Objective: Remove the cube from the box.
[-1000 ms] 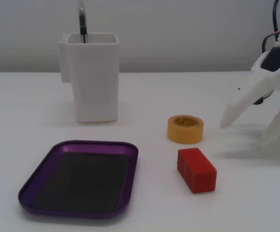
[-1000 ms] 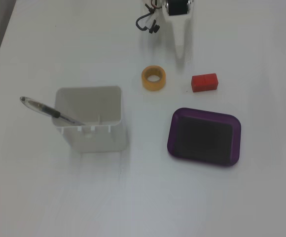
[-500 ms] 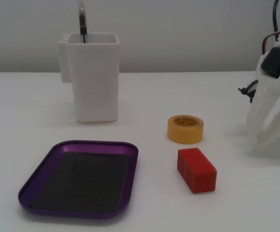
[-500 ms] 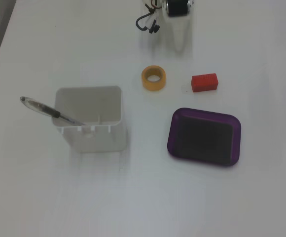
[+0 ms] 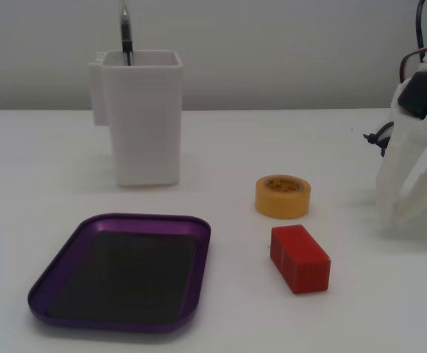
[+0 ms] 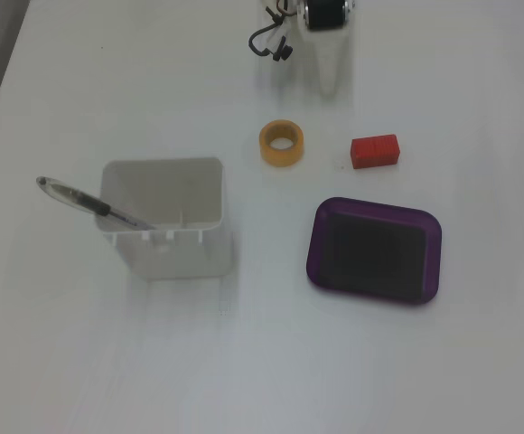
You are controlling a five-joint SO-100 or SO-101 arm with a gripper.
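The red cube [image 5: 300, 258] lies on the white table, outside the box, to the right of it in a fixed view. In another fixed view the cube [image 6: 374, 151] lies just above the box. The box [image 5: 59, 268] is a shallow purple tray with a dark bottom and nothing in it; its rim also shows from above [image 6: 376, 208]. My white gripper [image 5: 401, 215] rests at the right edge, tips down on the table, well apart from the cube. From above the gripper [image 6: 329, 85] tapers to one point, so it looks shut and empty.
A yellow tape roll [image 5: 283, 195] [image 6: 282, 144] lies just behind the cube. A tall white container [image 5: 141, 118] [image 6: 164, 217] holding a pen [image 6: 90, 204] stands behind the box. Black cables [image 6: 273, 38] hang by the arm.
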